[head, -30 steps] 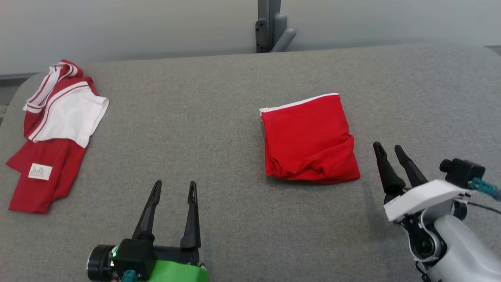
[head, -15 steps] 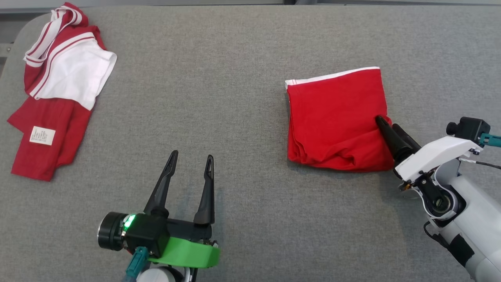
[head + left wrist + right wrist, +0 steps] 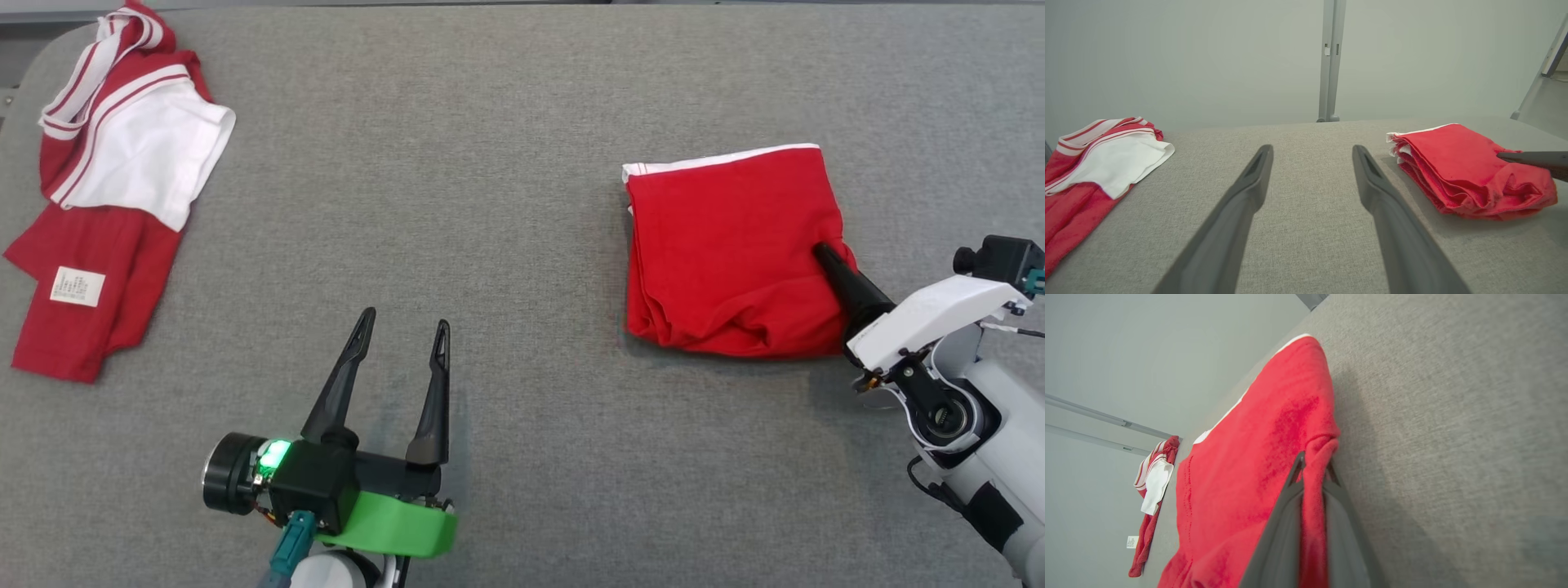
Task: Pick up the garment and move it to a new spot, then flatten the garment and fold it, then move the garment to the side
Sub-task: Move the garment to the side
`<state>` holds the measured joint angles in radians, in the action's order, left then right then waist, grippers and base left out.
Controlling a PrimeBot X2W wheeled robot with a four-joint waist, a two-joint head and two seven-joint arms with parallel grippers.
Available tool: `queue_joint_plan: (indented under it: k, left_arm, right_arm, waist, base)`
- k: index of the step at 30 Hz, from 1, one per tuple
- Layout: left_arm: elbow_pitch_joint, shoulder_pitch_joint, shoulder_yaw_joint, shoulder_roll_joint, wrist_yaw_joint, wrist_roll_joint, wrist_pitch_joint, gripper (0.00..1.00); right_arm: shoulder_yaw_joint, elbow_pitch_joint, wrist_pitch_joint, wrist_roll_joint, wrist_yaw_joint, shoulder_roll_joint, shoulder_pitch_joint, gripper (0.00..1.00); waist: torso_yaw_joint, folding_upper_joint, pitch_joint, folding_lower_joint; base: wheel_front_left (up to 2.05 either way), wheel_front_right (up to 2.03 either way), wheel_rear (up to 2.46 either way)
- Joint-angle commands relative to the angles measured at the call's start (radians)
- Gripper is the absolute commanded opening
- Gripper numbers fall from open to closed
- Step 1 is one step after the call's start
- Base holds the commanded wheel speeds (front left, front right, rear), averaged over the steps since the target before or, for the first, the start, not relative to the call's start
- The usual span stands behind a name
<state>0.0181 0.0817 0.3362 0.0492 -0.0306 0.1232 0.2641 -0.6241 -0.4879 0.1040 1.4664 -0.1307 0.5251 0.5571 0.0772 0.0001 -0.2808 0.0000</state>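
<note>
The folded red garment [image 3: 722, 253] with a white trim edge lies on the grey table at centre right; the left wrist view has the garment [image 3: 1461, 171] at its right. My right gripper [image 3: 823, 251] is shut on the garment's right edge. In the right wrist view red cloth [image 3: 1257, 457] is pinched between the fingers [image 3: 1290, 490] of the right gripper [image 3: 1314, 465]. My left gripper [image 3: 404, 322] stands open over bare table at lower centre left, well apart from the garment; its fingers [image 3: 1241, 204] hold nothing.
A second red and white garment [image 3: 106, 188] with a label lies crumpled at the table's far left edge, also seen as red and white cloth [image 3: 1094, 159] in the left wrist view. A grey post [image 3: 1331, 61] stands behind the grey table [image 3: 457, 163].
The camera tilted down. My right gripper moved forward onto the folded garment's right edge and shut on it. The garment shifted slightly right. The left gripper stayed open.
</note>
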Motion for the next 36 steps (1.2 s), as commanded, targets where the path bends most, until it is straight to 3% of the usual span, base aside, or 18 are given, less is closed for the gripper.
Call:
queue_joint_plan:
  k: [1, 18, 24, 36]
  left_arm:
    - [0.0, -0.004, -0.008, 0.002, 0.006, -0.011, 0.0, 1.0]
    - [0.017, 0.06, -0.053, 0.042, 0.094, -0.108, 0.0, 1.0]
    - [0.033, 0.108, -0.039, 0.053, 0.121, -0.097, 0.0, 1.0]
    - [0.105, 0.213, 0.012, 0.099, 0.147, -0.119, 0.0, 1.0]
  right_arm:
    - [-0.006, 0.009, 0.011, 0.002, 0.0, 0.01, -0.007, 0.0]
    - [-0.101, 0.015, 0.141, -0.044, 0.0, 0.041, 0.071, 0.0]
    - [-0.126, -0.048, 0.162, -0.159, 0.0, 0.061, 0.155, 0.0]
    - [0.013, -0.138, 0.162, -0.349, 0.0, 0.126, 0.285, 0.0]
  waist:
    - [-0.048, -0.0001, 0.003, 0.0]
    - [-0.363, -0.0001, -0.1, 0.0]
    - [-0.401, -0.0001, -0.178, 0.0]
    - [-0.403, -0.0001, -0.334, 0.0]
  base:
    - [0.0, 0.0, 0.0]
    - [0.0, 0.0, 0.0]
    - [0.0, 0.0, 0.0]
    - [0.0, 0.0, 0.0]
